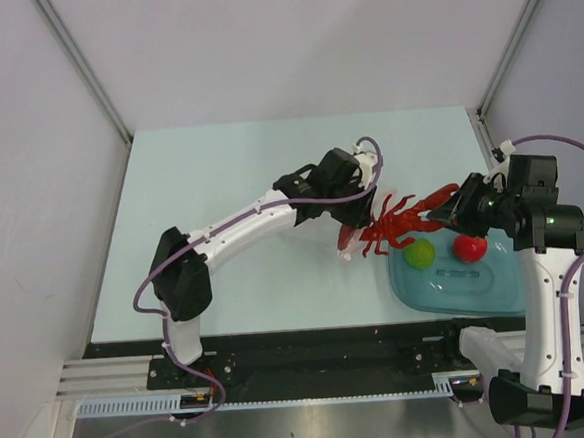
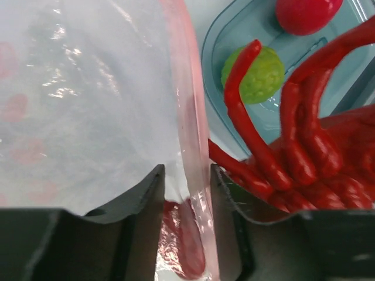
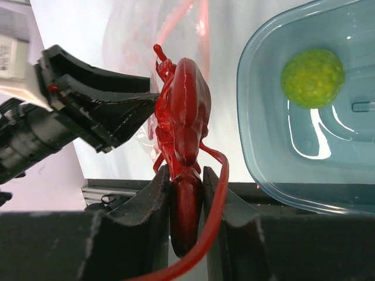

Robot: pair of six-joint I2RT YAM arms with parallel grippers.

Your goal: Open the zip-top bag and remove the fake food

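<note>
- Pale table (image 1: 219, 184) seen from above, with grey walls around it.
- Left arm (image 1: 242, 222), white and black with a purple cable, reaches from the near left to mid-table.
- Left gripper (image 1: 357, 214) sits over a clear zip-top bag (image 1: 346, 243) with a pinkish edge.
- Red toy lobster (image 1: 401, 226) stretches between the bag and the right gripper (image 1: 440, 207), whose tip meets its right end.
- Teal tray (image 1: 478, 291) at near right holds a lime-green ball (image 1: 420, 255) and a small red fruit (image 1: 470, 249), set apart.

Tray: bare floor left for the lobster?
Yes. The tray is bare in its near half, between near rim and the green ball and red fruit. Crowded along the far edge: both fruits, plus the lobster at the far-left corner.
</note>
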